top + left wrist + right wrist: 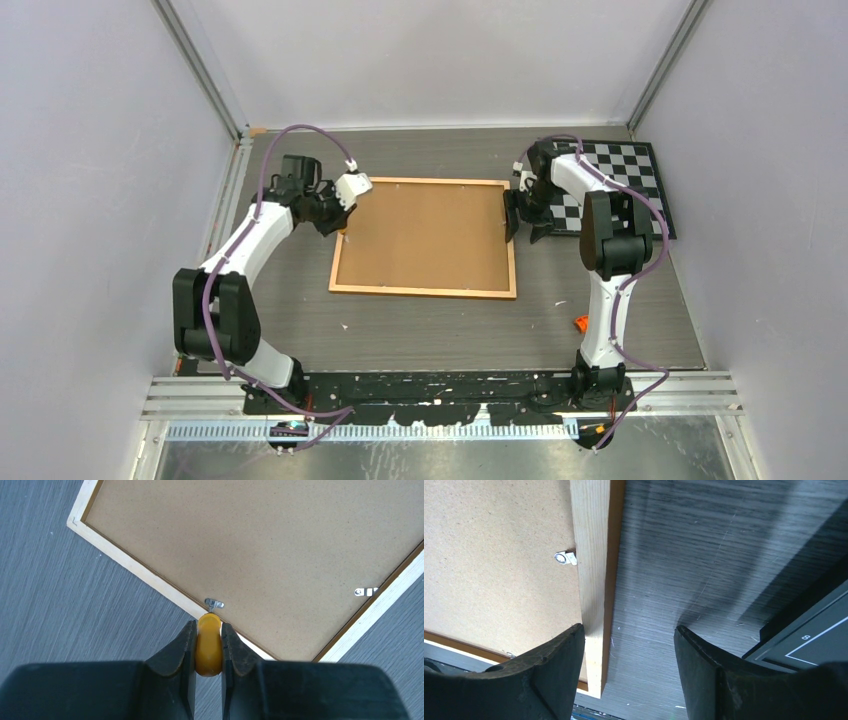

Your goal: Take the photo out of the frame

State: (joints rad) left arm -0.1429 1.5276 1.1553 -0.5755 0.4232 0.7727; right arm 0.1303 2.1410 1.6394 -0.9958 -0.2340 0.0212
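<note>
**Item: picture frame, face down, between two grippers**

Orientation: the frame (424, 291) lies flat on the grey table (450, 330) with its back up. Its long axis runs across from one gripper to the other, and its short sides face the two arms. It is set square to the table edges.

Position: the left short side sits directly ahead of the left gripper (341, 228). The right short side passes between the fingers of the right gripper (522, 220).

Left arm: the elbow is raised, the forearm reaches inward and the wrist is tipped down at the far end of the frame's left side. The jaws are clamped on a yellow piece (209, 650). Its rounded tip hangs above the pale rim just short of a metal clip (214, 603).

Right arm: it is folded upright, with the wrist bent down and inward. The jaws stand well apart and grip nothing. One finger (559, 660) is over the rim and the board, and the other is over bare table outside the frame. A second clip (565, 558) lies ahead of the inner finger.

Appearance: the narrow rim is orange-brown on its outer face and pale raw wood on the back. The backing board (425, 235) is plain speckled tan fibreboard with small silver turn clips at its edges.

Nearby: a checkerboard (620, 185) lies outside the right jaws.
</note>
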